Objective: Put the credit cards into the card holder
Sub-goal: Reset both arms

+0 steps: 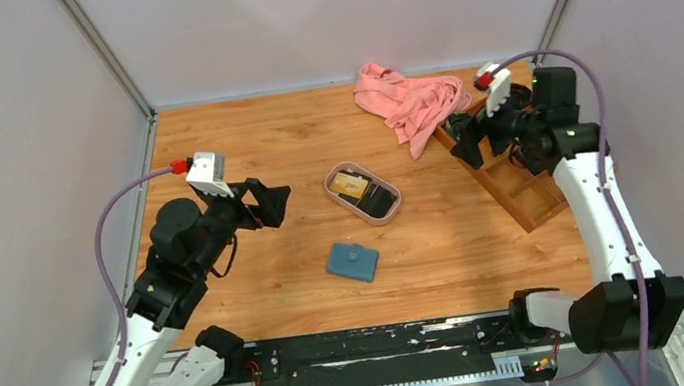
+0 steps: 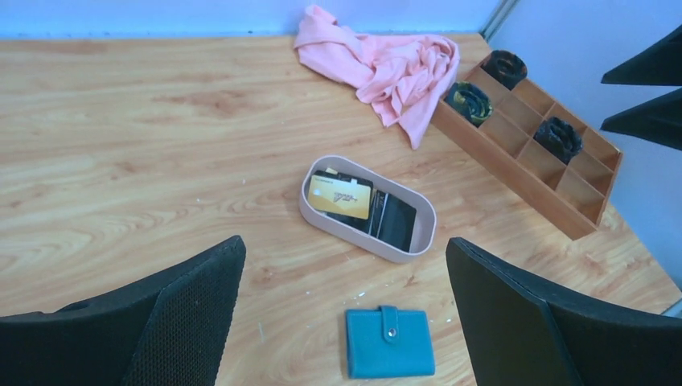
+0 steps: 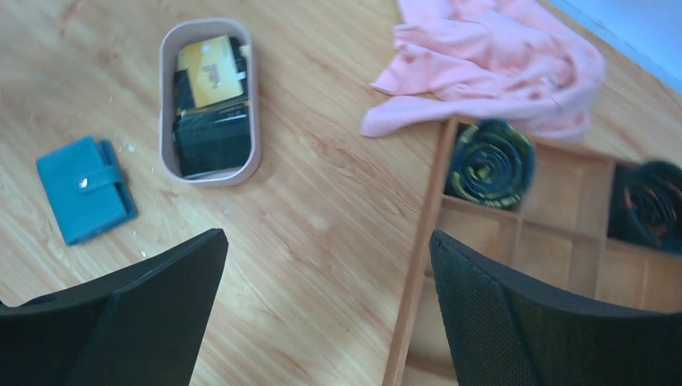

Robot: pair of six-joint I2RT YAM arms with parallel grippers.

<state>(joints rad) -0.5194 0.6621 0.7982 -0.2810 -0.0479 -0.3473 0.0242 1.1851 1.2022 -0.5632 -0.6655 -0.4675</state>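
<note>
The teal-blue card holder lies snapped shut on the wooden table, near the front centre. The credit cards sit just beyond it in an oval pinkish tray: a gold-tan card rests on top of black ones. My left gripper hangs open to the left of the tray, empty, pointing towards it. My right gripper is open and empty, above the left edge of the wooden box. In the right wrist view the card holder and the gold-tan card lie far left.
A crumpled pink cloth lies at the back, touching the brown compartmented wooden box on the right. Dark rolled items fill some compartments. White walls close in the table on the left, back and right.
</note>
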